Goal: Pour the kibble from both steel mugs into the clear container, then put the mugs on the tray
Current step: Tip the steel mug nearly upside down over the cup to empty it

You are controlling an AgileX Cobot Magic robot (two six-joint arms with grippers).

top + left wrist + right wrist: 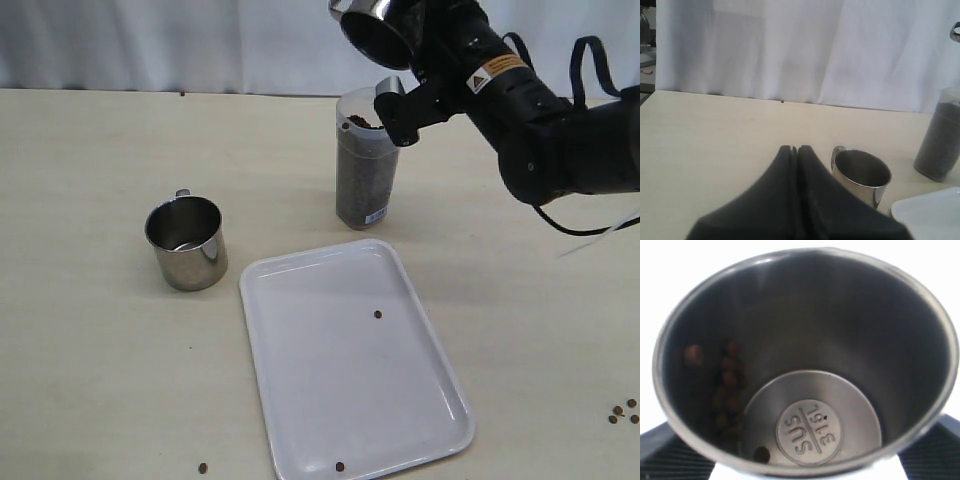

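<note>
My right gripper (pixel 405 75) is shut on a steel mug (pixel 372 30), holding it tipped, mouth down, above the clear container (pixel 365 165). The container is nearly full of kibble (pixel 362 180). In the right wrist view the held mug (pixel 840 340) has a few pellets (pixel 727 385) clinging to its wall, and my fingers (pixel 670 455) sit on either side of it. The second steel mug (pixel 186 243) stands upright on the table, left of the tray (pixel 350 400). My left gripper (pixel 794 148) is shut and empty, high over the table, well away from that mug (pixel 861 175). It is outside the exterior view.
Two stray pellets lie on the tray (pixel 378 314). More stray kibble lies on the table, by its front edge (pixel 203 467) and at the far right (pixel 622 412). A white curtain hangs behind the table.
</note>
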